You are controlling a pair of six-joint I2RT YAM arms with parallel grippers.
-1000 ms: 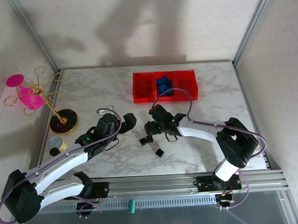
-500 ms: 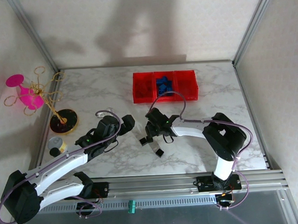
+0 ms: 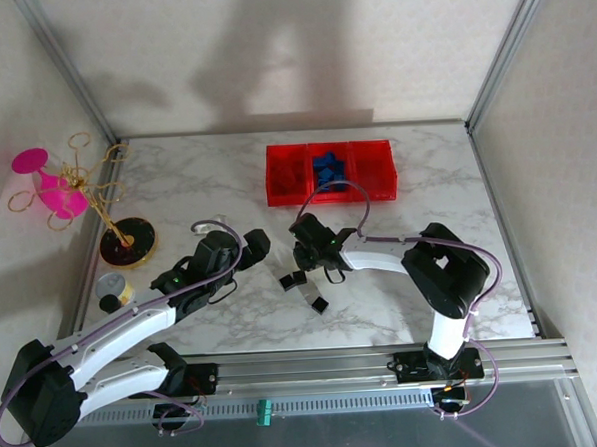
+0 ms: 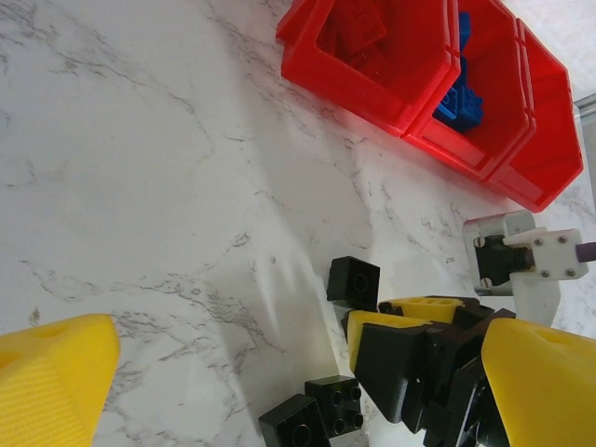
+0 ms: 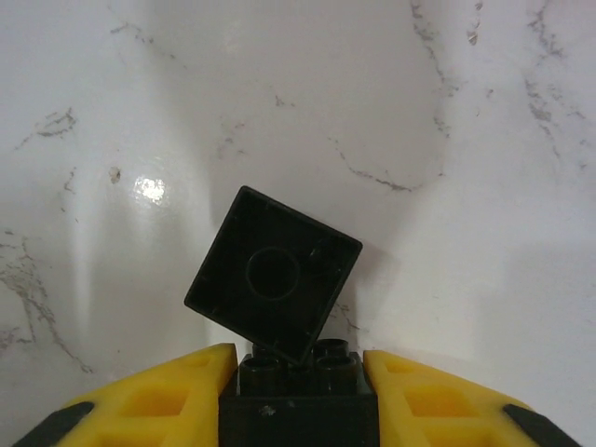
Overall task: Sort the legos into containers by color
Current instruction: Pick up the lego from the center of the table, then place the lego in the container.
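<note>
My right gripper (image 5: 298, 358) is shut on a black lego (image 5: 298, 400), low over the marble. A second black lego (image 5: 275, 275), underside up, leans against the held one's studs. From above, the right gripper (image 3: 303, 263) sits mid-table beside loose black legos (image 3: 293, 280) (image 3: 321, 304). My left gripper (image 4: 303, 335) is open and holds nothing; it hovers just left of them (image 3: 258, 244), looking at several black legos (image 4: 354, 279) (image 4: 340, 405). The containers (image 3: 331, 172) stand at the back: red legos (image 4: 363, 37) in the left one, blue legos (image 3: 326, 167) in the middle one.
A gold stand with a pink glass rises from a round black disc base (image 3: 127, 242) at the left edge, with a small round tin (image 3: 112, 286) in front of it. An aluminium rail (image 3: 366, 365) runs along the near edge.
My right gripper has closed its jaws on the black lego, and its elbow has swung left. The left arm has barely moved.
</note>
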